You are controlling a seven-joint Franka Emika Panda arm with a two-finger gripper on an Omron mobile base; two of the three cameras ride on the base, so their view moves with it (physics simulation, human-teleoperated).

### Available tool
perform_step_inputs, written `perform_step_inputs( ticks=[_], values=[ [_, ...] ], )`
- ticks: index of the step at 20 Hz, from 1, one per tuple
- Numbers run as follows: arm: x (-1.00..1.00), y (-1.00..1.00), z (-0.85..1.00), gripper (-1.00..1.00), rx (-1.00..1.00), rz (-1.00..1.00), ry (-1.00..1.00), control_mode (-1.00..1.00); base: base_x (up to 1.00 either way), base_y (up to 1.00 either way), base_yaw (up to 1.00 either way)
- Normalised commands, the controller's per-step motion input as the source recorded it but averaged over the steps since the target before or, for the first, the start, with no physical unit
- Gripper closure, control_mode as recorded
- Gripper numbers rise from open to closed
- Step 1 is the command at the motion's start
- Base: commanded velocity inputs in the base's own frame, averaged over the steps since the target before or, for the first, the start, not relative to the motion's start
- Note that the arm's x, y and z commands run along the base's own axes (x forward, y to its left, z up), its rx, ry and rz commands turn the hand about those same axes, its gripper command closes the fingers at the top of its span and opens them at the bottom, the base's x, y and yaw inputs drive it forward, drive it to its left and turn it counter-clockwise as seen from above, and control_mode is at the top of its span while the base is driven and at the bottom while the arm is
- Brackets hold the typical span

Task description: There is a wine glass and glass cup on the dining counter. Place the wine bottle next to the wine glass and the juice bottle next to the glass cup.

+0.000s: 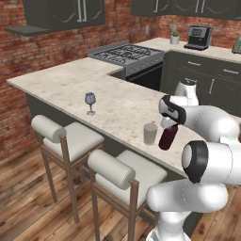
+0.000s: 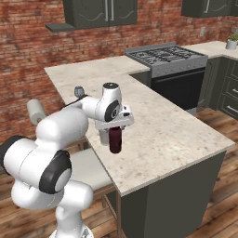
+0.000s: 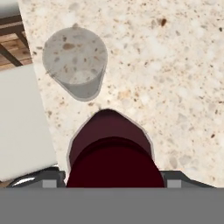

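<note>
The gripper pinches the juice bottle by its top, holding it tilted just beside the glass cup on the dining counter, likely to set it there. Farther off stands the wine glass. No writing is readable.

Red brick walls, wood floor, dk cabinets, gas stove.

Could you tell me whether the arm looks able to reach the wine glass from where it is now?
Probably not right away: the gripper is shut on the juice bottle beside the glass cup, and the wine glass stands well further along the dining counter.
</note>
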Motion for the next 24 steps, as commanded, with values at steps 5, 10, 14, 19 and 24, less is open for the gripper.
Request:
perform_step_inputs(
  ticks=[5,10,14,19,24],
  values=[
    [0.06,0.11,-0.35,-1.0,0.0,0.02,0.03,-1.0,0.0,0.0,0.0],
    [0.0,0.01,-0.3,-1.0,0.0,0.02,0.02,-1.0,0.0,0.0,0.0],
    [0.0,0.0,-0.21,-1.0,0.0,0.02,0.0,-1.0,0.0,0.0,0.0],
    [0.0,0.03,-0.02,-1.0,0.0,0.01,0.0,-1.0,0.0,0.0,0.0],
    [-0.05,0.11,0.0,-1.0,0.0,0.0,0.0,-1.0,0.0,0.0,0.0]
  ],
)
